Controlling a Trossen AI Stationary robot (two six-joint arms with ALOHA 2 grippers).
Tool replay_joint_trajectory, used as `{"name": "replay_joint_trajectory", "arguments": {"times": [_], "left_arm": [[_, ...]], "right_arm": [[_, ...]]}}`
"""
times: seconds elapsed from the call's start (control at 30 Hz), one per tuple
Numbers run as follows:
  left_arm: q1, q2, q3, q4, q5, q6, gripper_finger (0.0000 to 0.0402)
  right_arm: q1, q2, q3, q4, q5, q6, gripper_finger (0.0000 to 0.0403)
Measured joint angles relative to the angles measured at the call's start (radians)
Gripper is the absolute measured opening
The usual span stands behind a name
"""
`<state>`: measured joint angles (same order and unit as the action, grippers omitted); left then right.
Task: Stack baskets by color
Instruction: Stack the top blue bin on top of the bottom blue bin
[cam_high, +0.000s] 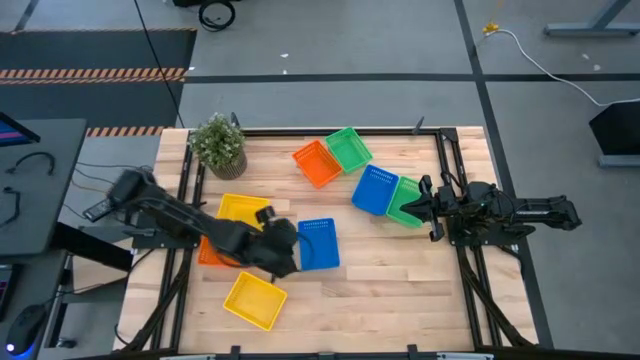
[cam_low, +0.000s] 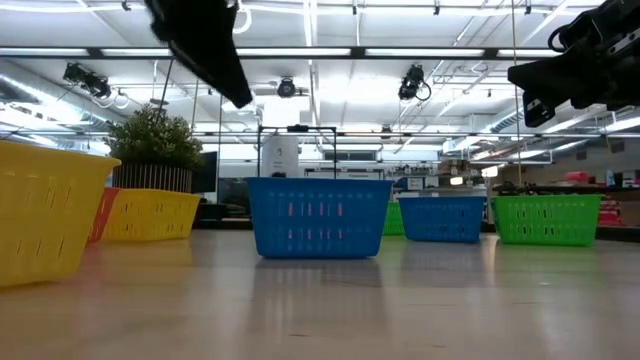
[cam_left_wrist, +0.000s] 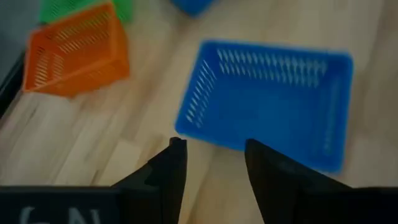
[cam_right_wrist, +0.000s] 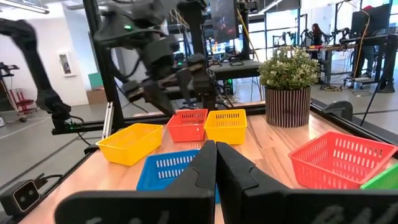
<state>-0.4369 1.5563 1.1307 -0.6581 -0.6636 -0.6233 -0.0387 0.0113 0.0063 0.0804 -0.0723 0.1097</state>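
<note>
My left gripper (cam_high: 292, 250) hangs open above the table, just off the near left corner of a blue basket (cam_left_wrist: 267, 102) that stands upright on the wood; nothing is between its fingers (cam_left_wrist: 168, 171). Behind that arm stand a yellow basket (cam_high: 243, 210) and an orange one (cam_high: 208, 252), partly hidden by it. Another yellow basket (cam_high: 255, 300) sits near the front edge. At the back are an orange basket (cam_high: 317, 163), a green one (cam_high: 349, 148), a second blue one (cam_high: 376, 190) and a second green one (cam_high: 405, 205). My right gripper (cam_right_wrist: 216, 152) rests shut, level, at the table's right.
A potted plant (cam_high: 218, 145) stands at the back left corner. Black frame rails (cam_high: 450, 160) run along the table's sides. Bare wood (cam_high: 400, 280) lies at the front right.
</note>
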Motion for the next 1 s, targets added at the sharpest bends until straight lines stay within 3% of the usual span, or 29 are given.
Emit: {"name": "replay_joint_trajectory", "arguments": {"times": [0.17, 0.33, 0.57, 0.73, 0.87, 1.0], "left_arm": [[0.036, -0.158, -0.338, 0.547, -0.090, 0.029, 0.0152], [0.090, -0.179, -0.489, 0.898, -0.094, 0.129, 0.0144], [0.080, -0.175, -0.500, 0.911, -0.073, 0.138, 0.0142], [0.049, -0.175, -0.500, 0.909, -0.072, 0.138, 0.0142], [0.026, -0.174, -0.500, 0.909, -0.072, 0.138, 0.0142], [0.004, -0.174, -0.500, 0.908, -0.072, 0.138, 0.0142]], "right_arm": [[0.000, 0.000, 0.000, 0.001, 0.000, 0.000, 0.0008], [0.000, 0.000, 0.000, 0.002, 0.000, 0.000, 0.0008], [0.000, 0.000, 0.000, 0.105, 0.000, -0.115, 0.0008], [0.000, 0.000, 0.000, 0.304, -0.001, -0.074, 0.0008], [0.000, 0.000, 0.000, 0.387, -0.029, 0.058, 0.0008], [0.000, 0.018, 0.000, 0.385, 0.076, -0.012, 0.0008]]}}
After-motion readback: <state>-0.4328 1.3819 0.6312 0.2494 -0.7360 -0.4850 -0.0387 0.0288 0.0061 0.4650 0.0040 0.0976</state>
